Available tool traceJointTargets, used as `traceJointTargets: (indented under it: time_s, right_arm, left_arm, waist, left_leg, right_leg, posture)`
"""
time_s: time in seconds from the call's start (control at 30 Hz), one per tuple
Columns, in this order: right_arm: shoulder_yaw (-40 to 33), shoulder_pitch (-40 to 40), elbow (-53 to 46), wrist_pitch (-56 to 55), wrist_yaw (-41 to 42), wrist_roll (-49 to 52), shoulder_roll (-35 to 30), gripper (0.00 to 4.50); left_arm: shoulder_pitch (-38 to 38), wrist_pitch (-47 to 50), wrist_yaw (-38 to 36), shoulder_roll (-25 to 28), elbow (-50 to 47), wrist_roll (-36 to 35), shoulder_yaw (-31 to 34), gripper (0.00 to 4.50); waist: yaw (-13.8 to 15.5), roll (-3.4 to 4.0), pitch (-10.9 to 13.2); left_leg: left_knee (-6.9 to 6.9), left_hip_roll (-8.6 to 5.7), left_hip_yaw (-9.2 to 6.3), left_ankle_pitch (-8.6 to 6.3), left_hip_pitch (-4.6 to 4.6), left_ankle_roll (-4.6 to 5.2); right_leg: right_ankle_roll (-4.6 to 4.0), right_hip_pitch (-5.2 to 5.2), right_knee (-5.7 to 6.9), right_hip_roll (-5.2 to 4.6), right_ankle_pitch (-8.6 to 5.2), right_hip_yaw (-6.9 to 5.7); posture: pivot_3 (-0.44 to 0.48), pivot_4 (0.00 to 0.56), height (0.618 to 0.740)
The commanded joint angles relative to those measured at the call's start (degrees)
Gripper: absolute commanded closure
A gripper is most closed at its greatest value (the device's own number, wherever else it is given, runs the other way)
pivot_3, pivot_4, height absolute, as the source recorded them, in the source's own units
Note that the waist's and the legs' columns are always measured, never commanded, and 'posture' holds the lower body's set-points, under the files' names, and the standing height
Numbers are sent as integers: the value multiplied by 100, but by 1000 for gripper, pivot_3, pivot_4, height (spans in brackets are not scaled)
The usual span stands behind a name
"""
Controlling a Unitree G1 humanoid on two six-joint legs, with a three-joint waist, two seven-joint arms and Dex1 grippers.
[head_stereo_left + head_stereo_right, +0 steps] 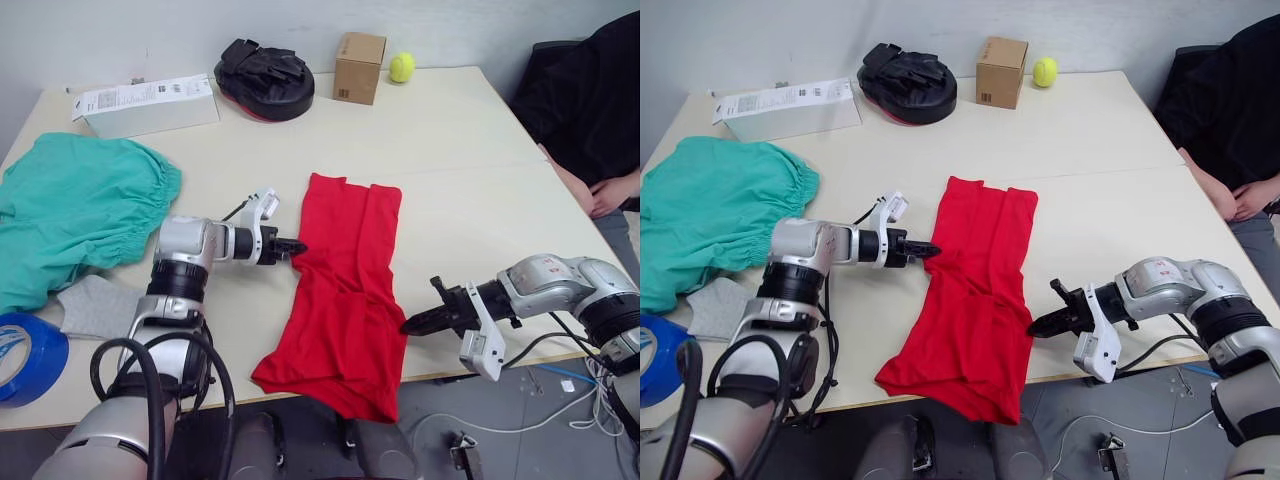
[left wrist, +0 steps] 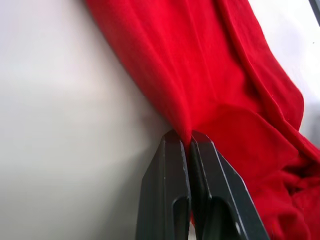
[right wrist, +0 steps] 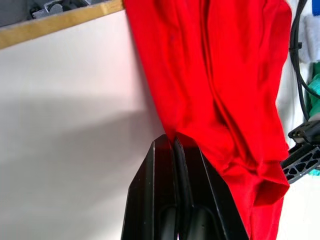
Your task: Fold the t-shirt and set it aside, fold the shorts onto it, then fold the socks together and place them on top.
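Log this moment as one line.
left pincer: shut on t-shirt | right pincer: shut on t-shirt | shorts: unfolded

T-shirt [image 1: 345,290] lies mid-table [image 1: 470,180], its near end overhanging; shorts [image 1: 75,205] far left, socks [image 1: 98,306] before them.

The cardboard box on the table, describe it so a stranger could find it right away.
Look along the table's far edge. The cardboard box stands between a black padded mitt and a yellow-green tennis ball, the only small brown cube there.
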Motion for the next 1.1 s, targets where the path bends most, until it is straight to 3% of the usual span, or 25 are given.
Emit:
traceJointTargets:
  time_s: [0.03, 0.4, 0.9, 0.97, 1.1]
  right_arm:
    - [-39, -173, 172, -148, -111, -129, 78, 4500]
    - [-58, -1032, 1064, -430, -651, -1276, 335, 4500]
    - [159, -1412, 1244, -430, -2180, -2616, 447, 4500]
    - [168, -1374, 1298, -430, -2253, -2535, 443, 4500]
    - [219, -1277, 1442, -430, -2252, -2217, 347, 3648]
  left_arm:
    - [368, 476, 339, 65, -544, -153, -23, 4480]
    - [996, 992, 896, 244, -1728, -721, 216, 4480]
    - [1261, 1087, 1514, 181, -2188, -1204, 655, 4480]
    - [1266, 1038, 1468, 273, -2219, -1268, 631, 4012]
    - [1389, 763, 1160, 683, -2594, -1468, 482, 2958]
  waist:
    - [-3, 0, 0]
    - [-13, 6, -2]
    - [-20, 7, -1]
    - [-22, 7, -1]
    - [-41, 7, -1]
  left_leg:
    - [3, 0, -2, 0, 0, 0]
    - [9, 0, -9, -1, 3, -1]
    - [11, -2, -11, 0, 2, -7]
    - [11, -2, -11, 0, 2, -7]
    - [10, -1, -11, 0, 4, -9]
  right_leg:
    - [0, 2, 0, 0, 0, 0]
    - [-8, 6, 5, 0, -4, -1]
    - [-11, 6, 6, -1, -6, -2]
    - [-11, 5, 6, -1, -6, -2]
    - [-11, 6, 7, 1, -6, -2]
  posture:
    - [0, 150, 740]
    - [0, 150, 740]
    - [0, 150, 740]
    - [0, 150, 740]
    - [0, 150, 740]
